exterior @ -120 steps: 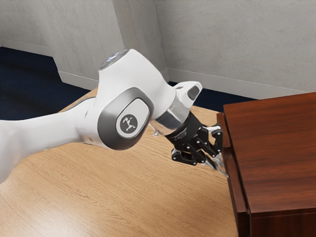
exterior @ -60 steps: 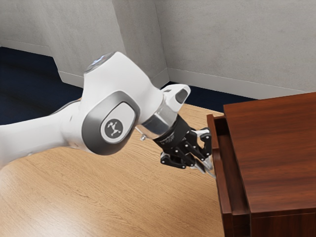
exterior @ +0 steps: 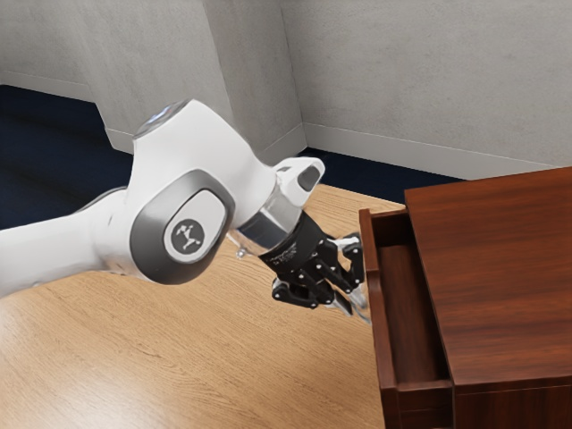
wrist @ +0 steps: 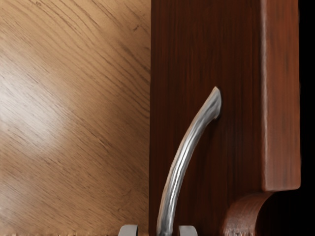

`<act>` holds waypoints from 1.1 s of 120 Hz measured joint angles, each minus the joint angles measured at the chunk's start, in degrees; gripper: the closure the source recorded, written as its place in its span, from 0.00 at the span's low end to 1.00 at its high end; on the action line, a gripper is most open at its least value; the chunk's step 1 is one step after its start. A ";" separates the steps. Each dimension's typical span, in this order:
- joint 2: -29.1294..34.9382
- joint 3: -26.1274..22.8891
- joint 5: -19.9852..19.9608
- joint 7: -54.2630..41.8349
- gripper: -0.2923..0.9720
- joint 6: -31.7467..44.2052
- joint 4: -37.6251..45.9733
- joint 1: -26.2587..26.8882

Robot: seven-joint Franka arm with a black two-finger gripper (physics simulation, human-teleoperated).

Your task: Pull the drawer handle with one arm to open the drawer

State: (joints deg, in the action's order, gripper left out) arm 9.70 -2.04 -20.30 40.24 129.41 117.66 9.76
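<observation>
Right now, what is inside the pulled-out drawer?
The drawer shows a bare wooden floor and side walls, with no items in the exposed part. Its rear stretch sits under the cabinet top, so that part is hidden.

A light wooden table (exterior: 134, 357) carries a dark drawer cabinet (exterior: 500, 268).

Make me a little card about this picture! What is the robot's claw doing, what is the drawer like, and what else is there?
Claw: black two-finger claw, right at the drawer's front, by the handle
Handle: curved silver metal handle, fixed to the drawer's front
Drawer: dark red-brown wooden drawer, pulled partly out
Cabinet: dark red-brown wooden cabinet, on the exterior view's right
Arm: white robot arm, reaching in from the exterior view's left
Table: light wooden table, under the arm
</observation>
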 joint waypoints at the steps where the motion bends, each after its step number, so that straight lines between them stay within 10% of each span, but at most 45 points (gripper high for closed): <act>1: 0.13 0.00 0.00 -0.01 0.76 0.00 0.12 0.00; 132: 8.49 3.95 0.08 -0.95 0.76 -0.06 8.35 0.01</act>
State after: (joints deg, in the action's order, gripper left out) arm 18.19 1.92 -20.21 39.29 129.34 126.01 9.77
